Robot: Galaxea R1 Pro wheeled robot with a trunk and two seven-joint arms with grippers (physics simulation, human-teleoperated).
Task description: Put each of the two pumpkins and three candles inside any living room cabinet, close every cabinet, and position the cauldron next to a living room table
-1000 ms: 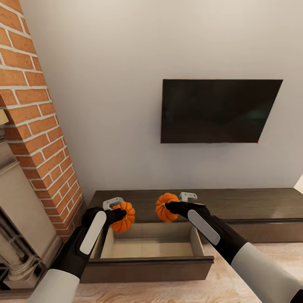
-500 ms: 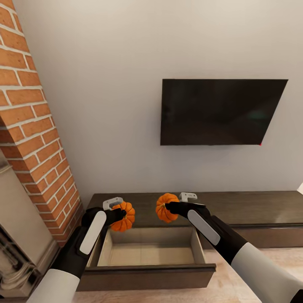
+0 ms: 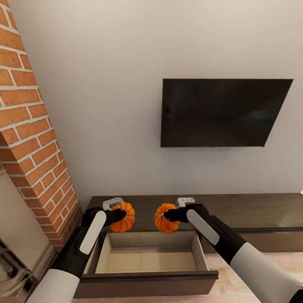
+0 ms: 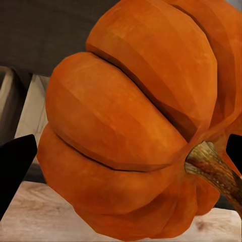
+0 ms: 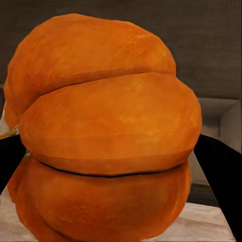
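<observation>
Two small ribbed orange pumpkins hang in the air over the rear edge of the pulled-out drawer (image 3: 147,256) of the long low dark-brown wood-grain cabinet (image 3: 235,208). The left pumpkin (image 3: 123,217) is pinched by the left gripper (image 3: 121,214), whose black fingers close on its sides; in the left wrist view this pumpkin (image 4: 136,121) shows its short brown stem (image 4: 214,169) pointing toward the camera side. The right pumpkin (image 3: 165,218) is clamped by the right gripper (image 3: 168,216), and in the right wrist view the fruit (image 5: 103,151) sits between two dark fingertips (image 5: 217,171). Compared with half a second ago, the right pumpkin sits a little lower and closer to the drawer's pale beige interior, while the left pumpkin keeps the same spot relative to its arm. The whole scene has slid: the drawer front and the cabinet top appear lower, and the red brick column (image 3: 29,126) at the left takes less of the picture, which is the camera moving. A black flat screen (image 3: 223,112) hangs on the pale wall above the cabinet.
</observation>
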